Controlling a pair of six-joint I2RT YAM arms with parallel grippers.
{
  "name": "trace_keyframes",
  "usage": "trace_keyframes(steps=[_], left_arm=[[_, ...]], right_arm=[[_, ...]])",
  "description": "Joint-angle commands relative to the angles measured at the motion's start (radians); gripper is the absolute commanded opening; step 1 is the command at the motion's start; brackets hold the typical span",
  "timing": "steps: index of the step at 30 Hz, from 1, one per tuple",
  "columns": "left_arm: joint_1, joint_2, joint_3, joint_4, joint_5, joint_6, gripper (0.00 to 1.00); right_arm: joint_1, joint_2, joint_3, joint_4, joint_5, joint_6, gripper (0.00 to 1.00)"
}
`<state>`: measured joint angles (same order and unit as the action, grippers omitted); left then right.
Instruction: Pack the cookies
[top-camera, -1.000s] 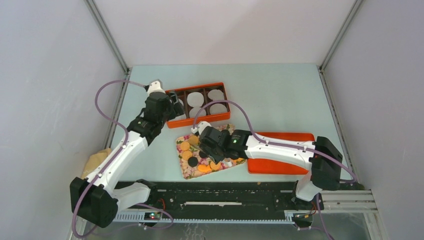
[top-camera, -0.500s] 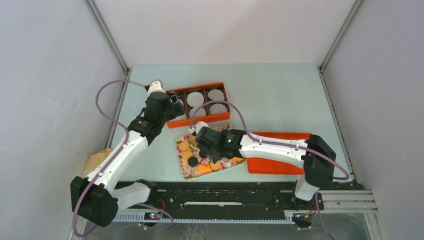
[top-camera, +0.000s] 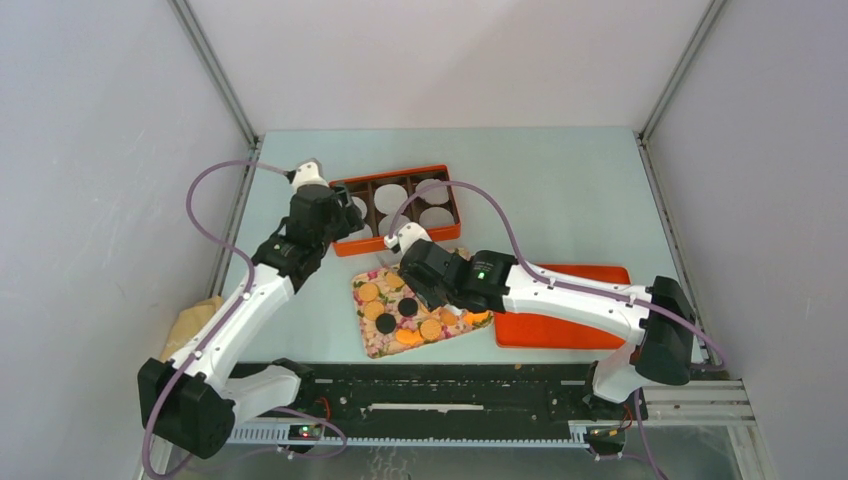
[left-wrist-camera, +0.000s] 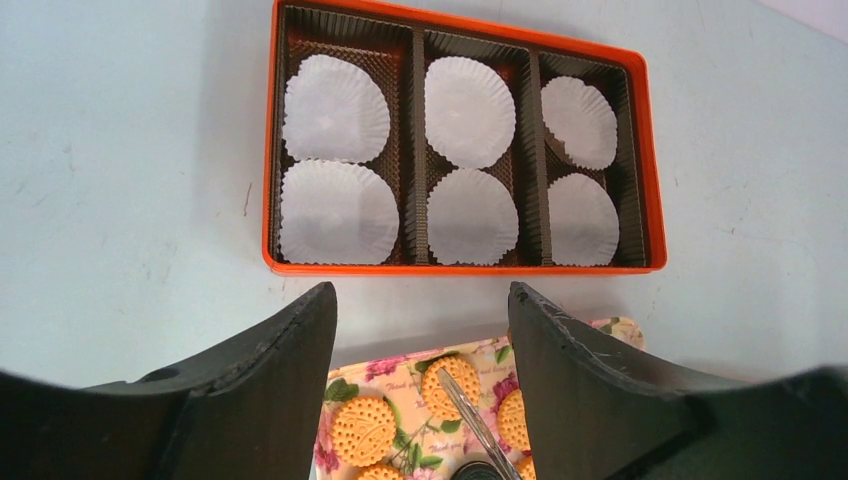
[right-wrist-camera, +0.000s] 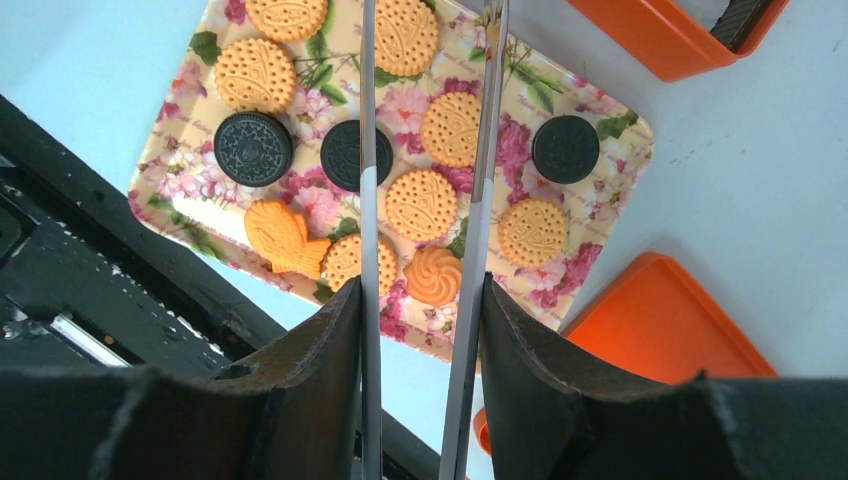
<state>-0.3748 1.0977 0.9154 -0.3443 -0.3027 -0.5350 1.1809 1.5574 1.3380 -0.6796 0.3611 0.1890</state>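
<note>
The cookies lie flat and face up in one loose layer on the floral tray, upper middle of the right wrist view. Most are golden embossed rounds, with three dark rounds, two orange fish-shaped pieces and one swirl.

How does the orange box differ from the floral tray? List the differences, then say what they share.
The orange box is divided into compartments; the floral tray is one flat surface. The box holds only white paper liners; the tray holds the cookies. Both are rectangular and lie on the table.
</note>
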Motion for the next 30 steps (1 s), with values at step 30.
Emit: trace_keyframes(steps=[30], left_arm=[[-0.01,0.089,0.078,0.068,0.035,-0.022,0.69]], right_arm=[[-0.685,0.237,0.164,0.127,-0.005,-0.062,0.0]])
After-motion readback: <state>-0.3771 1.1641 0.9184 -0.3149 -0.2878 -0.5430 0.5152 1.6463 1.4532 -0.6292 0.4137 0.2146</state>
